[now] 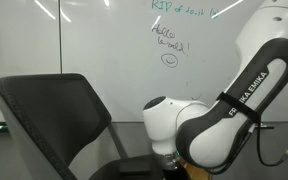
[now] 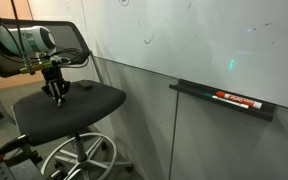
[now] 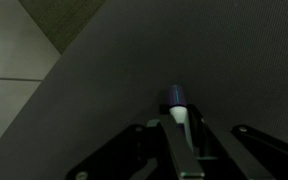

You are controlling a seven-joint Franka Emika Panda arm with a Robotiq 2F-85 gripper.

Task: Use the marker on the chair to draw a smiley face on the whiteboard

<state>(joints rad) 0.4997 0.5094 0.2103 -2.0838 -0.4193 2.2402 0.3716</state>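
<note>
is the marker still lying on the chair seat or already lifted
Already lifted: in the wrist view the marker points down at the chair fabric, between the gripper fingers. The gripper is closed on it.
</note>
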